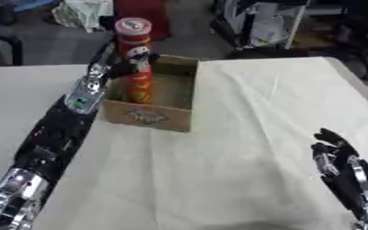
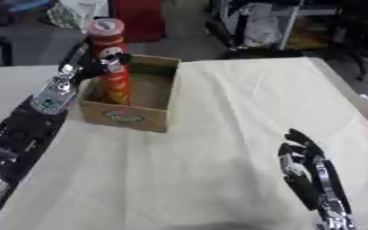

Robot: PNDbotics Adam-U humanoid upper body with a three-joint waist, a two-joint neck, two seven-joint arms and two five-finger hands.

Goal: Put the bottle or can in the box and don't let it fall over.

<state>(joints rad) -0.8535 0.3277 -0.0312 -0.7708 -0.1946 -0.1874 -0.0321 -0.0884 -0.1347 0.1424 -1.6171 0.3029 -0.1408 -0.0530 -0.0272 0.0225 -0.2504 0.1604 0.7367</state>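
A tall red can (image 1: 137, 63) with a pale lid stands upright inside the open cardboard box (image 1: 181, 101), near its left wall. My left hand (image 1: 121, 63) reaches in from the lower left, fingers curled round the can's middle. The can's base is hidden by the box's front wall. My right hand (image 1: 334, 150) rests at the lower right, fingers relaxed and pointing up, well away from the box.
The table wears a pale cloth (image 1: 250, 134) with broad bare room to the right of the box. Beyond the far table edge stand a red object (image 1: 144, 13) on the floor and metal shelving (image 1: 273, 22).
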